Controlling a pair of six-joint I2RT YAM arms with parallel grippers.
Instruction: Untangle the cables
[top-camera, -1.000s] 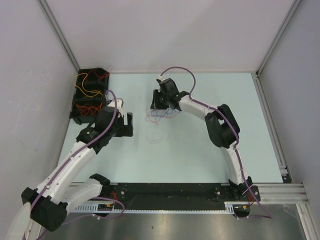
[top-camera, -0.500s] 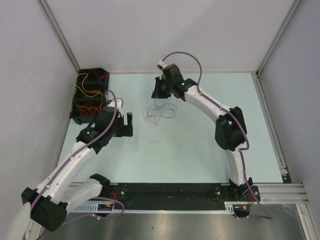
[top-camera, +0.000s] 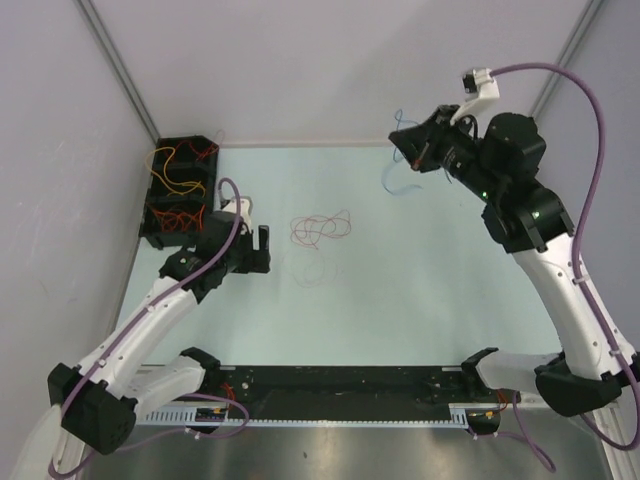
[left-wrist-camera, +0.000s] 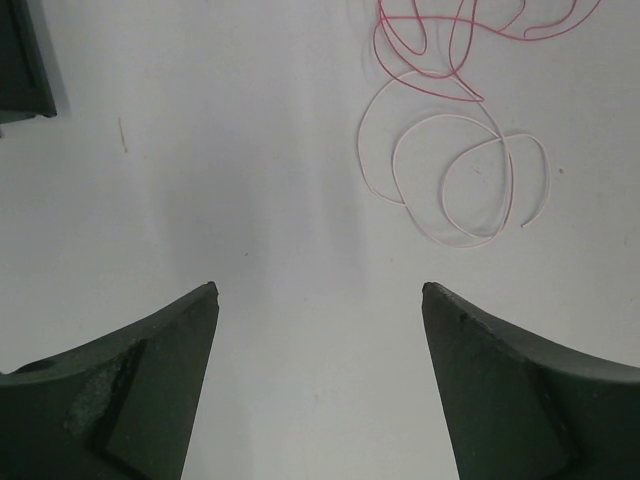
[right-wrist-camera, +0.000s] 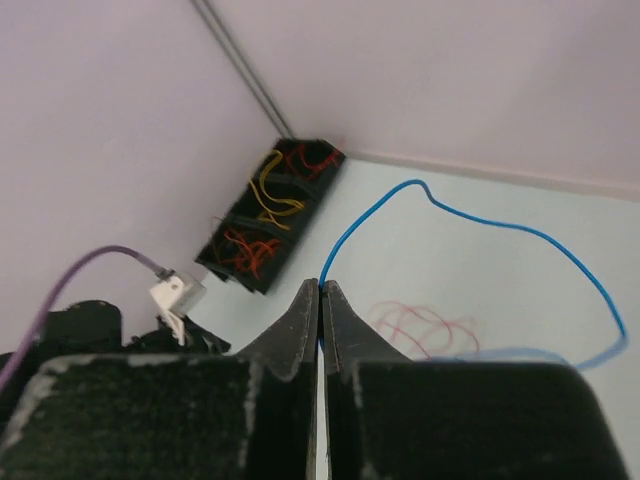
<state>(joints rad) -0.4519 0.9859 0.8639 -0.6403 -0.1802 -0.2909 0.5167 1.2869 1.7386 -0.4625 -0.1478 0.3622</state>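
Observation:
My right gripper (top-camera: 403, 139) is raised at the back right and shut on a thin blue cable (top-camera: 392, 178) that hangs from it; the wrist view shows the blue cable (right-wrist-camera: 480, 219) looping out from the closed tips (right-wrist-camera: 321, 287). A loose bundle of red cables (top-camera: 320, 228) lies on the table's middle, also in the right wrist view (right-wrist-camera: 420, 328). A pale cable (top-camera: 316, 272) lies just in front of it; the left wrist view shows the pale loops (left-wrist-camera: 455, 175) and the red loops (left-wrist-camera: 440, 45). My left gripper (top-camera: 262, 250) is open and empty left of the bundle, its tips (left-wrist-camera: 318, 290) well above bare table.
A black divided tray (top-camera: 152, 196) stands at the back left corner, holding yellow, orange and red wires (top-camera: 178, 168); it also shows in the right wrist view (right-wrist-camera: 228, 233). Grey walls enclose the table on three sides. A rail runs along the right edge (top-camera: 540, 250).
My right gripper has lifted up and swung to the back right, pulling the blue cable out of the bundle. The red bundle has stayed on the table. The left arm has barely moved.

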